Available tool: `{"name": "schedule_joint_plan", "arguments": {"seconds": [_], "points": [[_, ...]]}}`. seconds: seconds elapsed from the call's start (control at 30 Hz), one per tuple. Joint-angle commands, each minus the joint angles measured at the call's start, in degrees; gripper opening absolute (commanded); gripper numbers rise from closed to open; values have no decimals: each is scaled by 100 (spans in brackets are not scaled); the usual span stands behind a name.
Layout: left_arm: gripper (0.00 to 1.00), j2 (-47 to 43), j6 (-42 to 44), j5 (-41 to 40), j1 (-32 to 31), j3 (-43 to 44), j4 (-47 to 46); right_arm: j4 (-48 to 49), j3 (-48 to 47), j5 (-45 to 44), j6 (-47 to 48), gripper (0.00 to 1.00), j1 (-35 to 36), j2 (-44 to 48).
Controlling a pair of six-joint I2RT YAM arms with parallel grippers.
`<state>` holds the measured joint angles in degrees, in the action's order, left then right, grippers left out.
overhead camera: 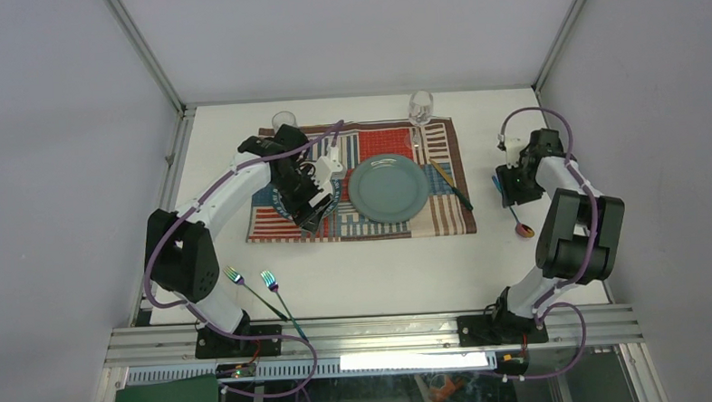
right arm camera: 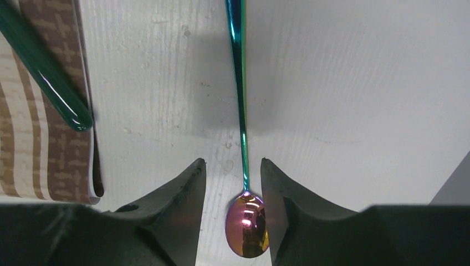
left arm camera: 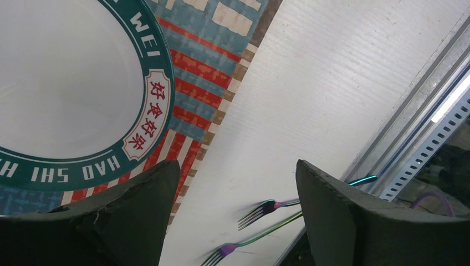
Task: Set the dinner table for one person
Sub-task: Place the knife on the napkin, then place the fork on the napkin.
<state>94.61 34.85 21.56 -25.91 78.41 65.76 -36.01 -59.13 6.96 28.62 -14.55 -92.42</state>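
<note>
Right tool [right arm camera: 231, 166] partly open, straddling spoon [right arm camera: 240, 122], not gripping. Spoon flat on table [right arm camera: 360, 83] just right of placemat [right arm camera: 33, 138], long axis running between the fingers. Left tool [left arm camera: 237, 163] wide, empty; forks [left arm camera: 260, 210] on its side.

Robotics lab test cell: a flat matte white tabletop [overhead camera: 401, 271] edged with aluminium frame rails [overhead camera: 376, 331] and enclosed by plain grey wall panels [overhead camera: 59, 132]. A white-and-black left robot arm [overhead camera: 234, 184] and a matching right robot arm [overhead camera: 575, 223] are bolted on, trailing purple cables [overhead camera: 527, 111].
</note>
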Motion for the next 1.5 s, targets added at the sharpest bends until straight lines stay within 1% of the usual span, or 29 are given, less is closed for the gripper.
{"name": "schedule_joint_plan", "arguments": {"seconds": [0.0,0.27,0.6,0.83,0.87,0.93,1.03,1.13,1.2,1.33,1.47], "points": [[80,-245,246,97,-17,-108,-399,234,-374,258,70,44,-50,-124],[80,-141,473,186,136,-227,-555,272,-463,172,34,44,-198,-393],[80,4,628,287,231,-240,-644,127,-386,178,133,44,-232,-467],[80,-1,646,292,267,-256,-643,90,-304,205,204,41,-244,-615],[80,-13,646,295,278,-261,-643,72,-289,238,228,39,-244,-630],[80,-27,644,304,286,-265,-647,63,-267,238,229,30,-250,-677],[80,-30,628,328,288,-265,-642,64,-242,247,223,28,-247,-724],[80,2,596,324,288,-257,-636,88,-231,286,190,13,-249,-731],[80,5,589,305,289,-258,-638,76,-263,282,146,6,-246,-763],[80,-29,586,312,288,-260,-636,-60,-368,365,18,0,-247,-770],[80,-17,597,322,289,-300,-652,-322,-576,634,-451,0,-250,-755]]}}
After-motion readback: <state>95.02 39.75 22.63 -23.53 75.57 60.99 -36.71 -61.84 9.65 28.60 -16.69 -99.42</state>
